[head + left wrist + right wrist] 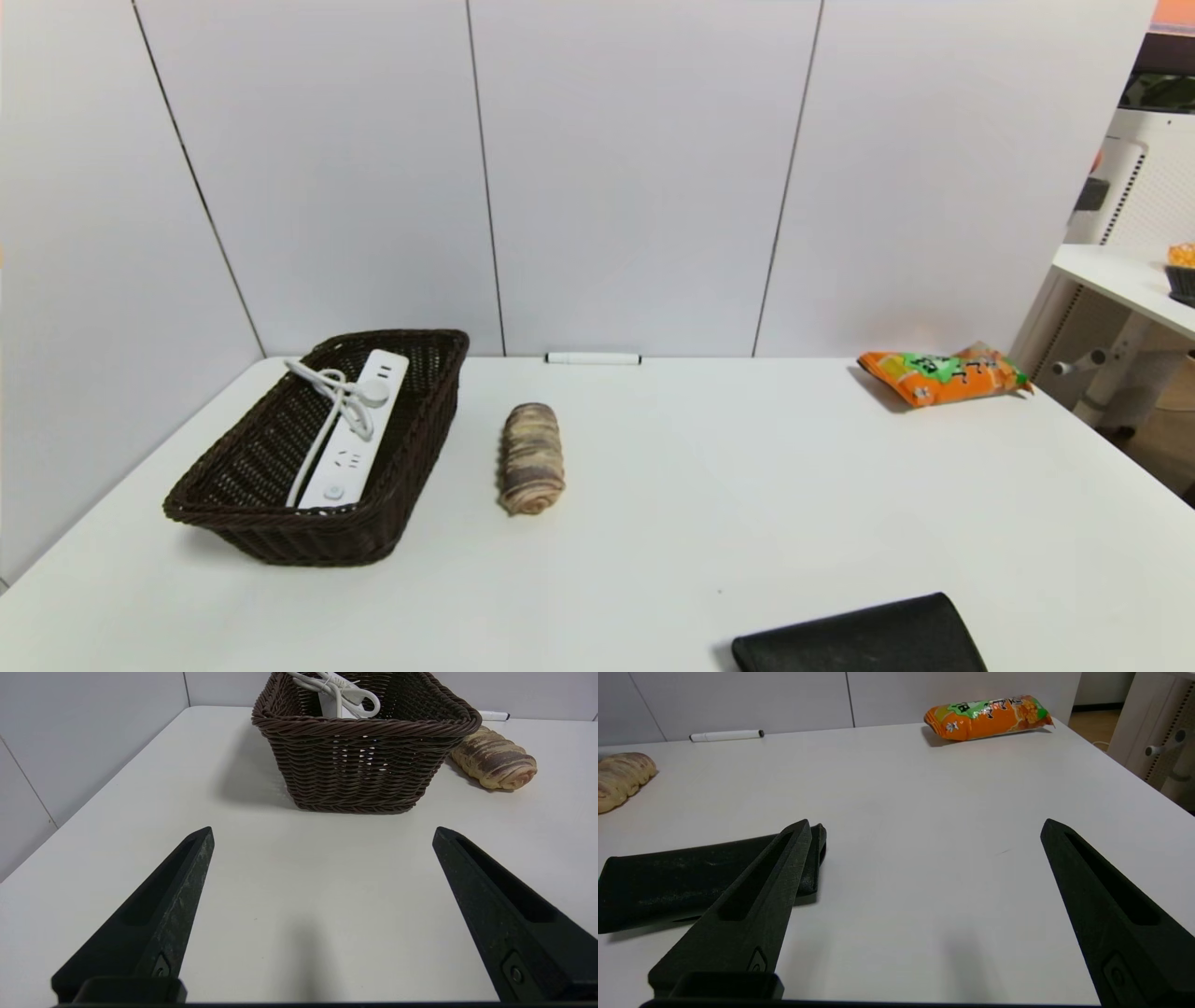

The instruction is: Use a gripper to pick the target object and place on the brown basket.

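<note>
The white power strip (353,433) lies lengthwise inside the brown basket (425,411) at the table's left, its bundled white cord (338,392) on top. In the left wrist view the basket (364,760) stands ahead of my left gripper (322,833), and only the cord (343,690) and a bit of the strip show above its rim. My left gripper is open and empty, low over bare table in front of the basket. My right gripper (924,828) is open and empty over the table's right front. Neither gripper shows in the head view.
A brown swirled bread roll (531,458) lies right of the basket. A white marker pen (593,357) lies at the back wall. An orange snack bag (941,375) sits back right. A flat black pouch (864,639) lies at the front edge, beside my right gripper (691,882).
</note>
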